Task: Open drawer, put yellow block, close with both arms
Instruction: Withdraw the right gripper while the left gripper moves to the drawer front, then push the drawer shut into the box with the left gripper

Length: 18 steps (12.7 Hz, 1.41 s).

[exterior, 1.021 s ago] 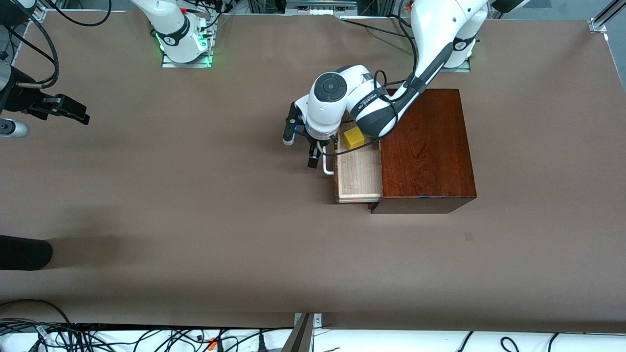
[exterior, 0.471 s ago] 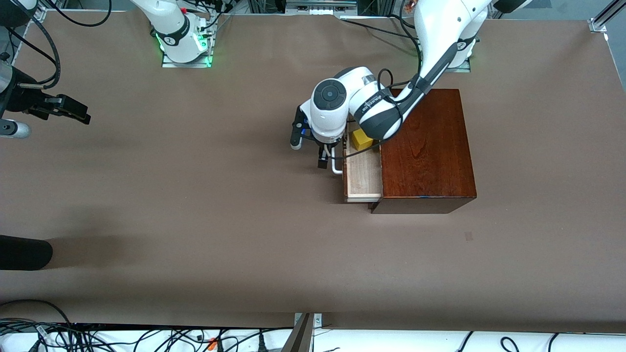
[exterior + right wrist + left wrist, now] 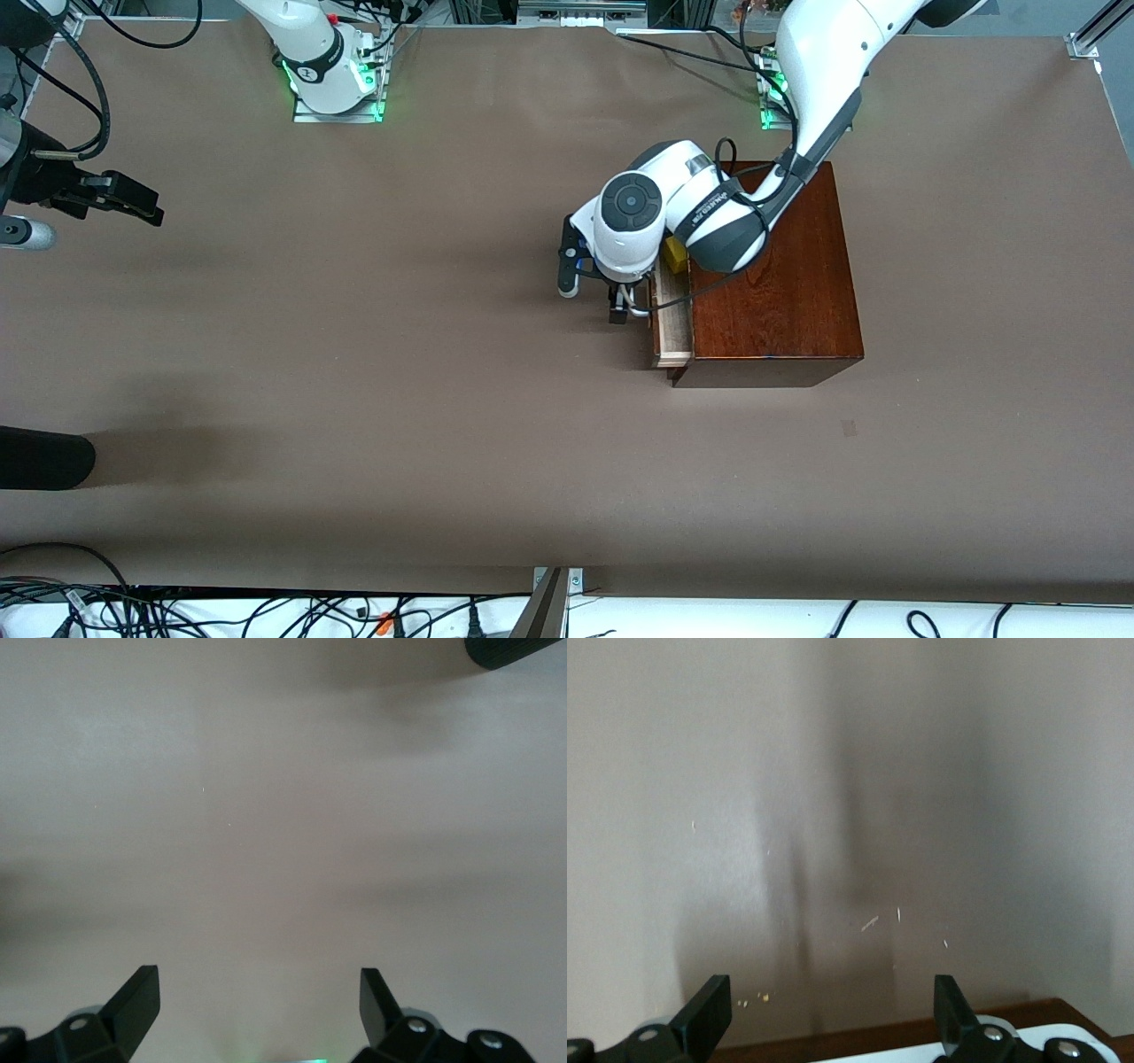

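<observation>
The drawer (image 3: 673,332) stands only a narrow strip out of the dark wooden box (image 3: 771,275), its pale tray edge showing along the box's front. The block (image 3: 676,258) lies in the drawer, mostly hidden under the left arm's wrist, with just a yellow sliver visible at the end farther from the front camera. The left gripper (image 3: 620,306) is down at the drawer's front by the white handle (image 3: 640,310); in the left wrist view the jaws are spread wide apart with the handle's bar and the reddish front edge just below them, gripping nothing. The right gripper (image 3: 133,206) waits over the brown surface (image 3: 354,372) at the right arm's end, jaws released and empty in the right wrist view.
</observation>
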Tool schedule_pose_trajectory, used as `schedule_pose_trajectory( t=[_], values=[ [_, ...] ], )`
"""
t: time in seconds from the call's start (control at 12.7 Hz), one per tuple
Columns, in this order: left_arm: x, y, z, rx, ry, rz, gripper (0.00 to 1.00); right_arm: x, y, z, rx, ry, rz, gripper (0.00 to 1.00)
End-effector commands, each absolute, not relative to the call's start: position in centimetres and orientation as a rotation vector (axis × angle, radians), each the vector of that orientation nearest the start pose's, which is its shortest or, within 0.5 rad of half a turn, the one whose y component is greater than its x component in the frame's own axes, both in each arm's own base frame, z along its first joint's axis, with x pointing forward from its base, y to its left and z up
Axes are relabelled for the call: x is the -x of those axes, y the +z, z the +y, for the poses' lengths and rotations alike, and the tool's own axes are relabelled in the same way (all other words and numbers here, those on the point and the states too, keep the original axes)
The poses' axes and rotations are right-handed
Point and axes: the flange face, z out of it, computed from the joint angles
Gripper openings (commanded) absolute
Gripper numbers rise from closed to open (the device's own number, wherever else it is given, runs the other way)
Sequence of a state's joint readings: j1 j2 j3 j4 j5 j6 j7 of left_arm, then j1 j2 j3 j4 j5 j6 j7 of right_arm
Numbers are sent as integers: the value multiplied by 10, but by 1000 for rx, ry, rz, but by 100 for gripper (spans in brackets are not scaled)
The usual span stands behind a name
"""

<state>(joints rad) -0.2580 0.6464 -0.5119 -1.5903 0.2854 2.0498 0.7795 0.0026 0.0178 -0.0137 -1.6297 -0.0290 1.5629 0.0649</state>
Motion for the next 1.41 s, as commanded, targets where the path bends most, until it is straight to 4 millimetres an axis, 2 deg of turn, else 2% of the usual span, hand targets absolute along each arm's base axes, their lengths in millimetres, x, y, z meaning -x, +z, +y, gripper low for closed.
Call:
schedule_pose_trajectory(
  t=[0.0, 0.39, 1.34],
  values=[
    [-542, 305, -403, 2165, 203, 2278, 100, -556, 592, -11, 3179, 126, 91, 100],
    [-550, 307, -390, 2187, 221, 2255, 100, -558, 593, -11, 3175, 114, 94, 100],
    [-552, 316, -380, 2196, 251, 2238, 100, -557, 595, -11, 3173, 111, 94, 100]
  ],
)
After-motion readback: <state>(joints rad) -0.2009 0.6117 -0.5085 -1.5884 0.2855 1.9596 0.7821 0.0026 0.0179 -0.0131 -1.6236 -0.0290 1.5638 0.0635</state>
